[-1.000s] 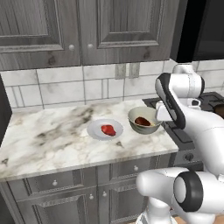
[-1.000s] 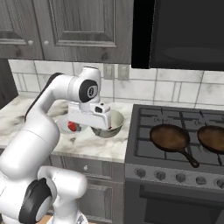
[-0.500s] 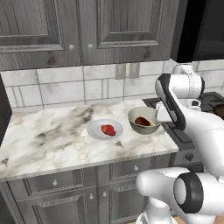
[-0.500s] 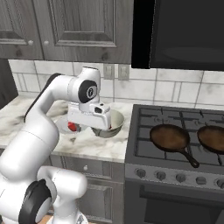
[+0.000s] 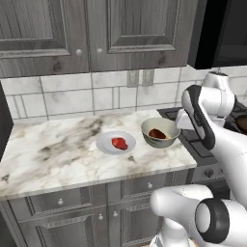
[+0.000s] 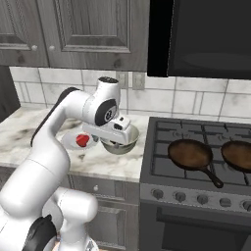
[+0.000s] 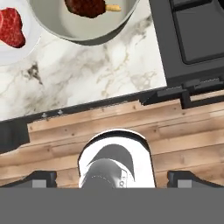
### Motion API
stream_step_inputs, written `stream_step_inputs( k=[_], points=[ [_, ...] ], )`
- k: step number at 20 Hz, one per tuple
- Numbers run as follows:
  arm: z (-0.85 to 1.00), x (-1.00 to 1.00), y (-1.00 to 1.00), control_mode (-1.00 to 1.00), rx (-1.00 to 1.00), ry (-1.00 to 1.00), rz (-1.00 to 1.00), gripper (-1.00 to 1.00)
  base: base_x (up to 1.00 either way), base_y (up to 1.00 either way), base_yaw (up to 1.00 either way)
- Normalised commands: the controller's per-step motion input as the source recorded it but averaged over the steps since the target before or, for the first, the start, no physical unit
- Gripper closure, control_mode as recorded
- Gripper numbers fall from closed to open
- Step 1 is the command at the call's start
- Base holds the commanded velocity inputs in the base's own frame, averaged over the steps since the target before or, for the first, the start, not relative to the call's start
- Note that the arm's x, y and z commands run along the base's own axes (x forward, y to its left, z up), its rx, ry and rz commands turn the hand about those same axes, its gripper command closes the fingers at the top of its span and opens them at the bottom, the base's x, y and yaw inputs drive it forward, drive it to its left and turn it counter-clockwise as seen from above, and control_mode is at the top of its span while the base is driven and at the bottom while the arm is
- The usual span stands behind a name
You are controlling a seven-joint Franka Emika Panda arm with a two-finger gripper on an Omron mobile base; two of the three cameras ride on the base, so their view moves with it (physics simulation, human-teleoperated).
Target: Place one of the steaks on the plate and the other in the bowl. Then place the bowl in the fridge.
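The bright red steak [image 5: 119, 143] lies on the pale plate [image 5: 106, 145] in the middle of the marble counter. Just right of it stands the beige bowl [image 5: 160, 140] with the darker steak [image 5: 157, 133] inside. From the right base view the bowl [image 6: 126, 142] is partly behind my hand, with the red steak [image 6: 82, 140] to its left. My gripper [image 7: 112, 178] points down over the counter's front edge, short of the bowl [image 7: 74, 25], open and holding nothing, its fingertips [image 7: 41, 178] wide apart. The dark steak [image 7: 87, 5] and red steak [image 7: 11, 26] sit at the hand view's top. The fridge is out of view.
A black stove [image 6: 196, 166] adjoins the counter on the right, carrying two dark frying pans [image 6: 191, 154] [image 6: 240, 154]. Grey wood cabinets [image 5: 96, 29] hang above the counter, and a wooden floor [image 7: 183, 144] lies below its front edge.
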Motion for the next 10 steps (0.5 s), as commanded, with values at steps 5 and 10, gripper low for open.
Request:
stream_step_inputs(
  k=[5, 10],
  points=[
    [-0.10, 0.41, -0.03, -1.00, 0.03, -0.20, 0.00, -1.00, 0.00, 0.00, 0.00],
    [0.00, 0.70, -0.09, -1.00, 0.00, 0.09, 0.00, -1.00, 0.00, 0.00, 0.00]
  ],
)
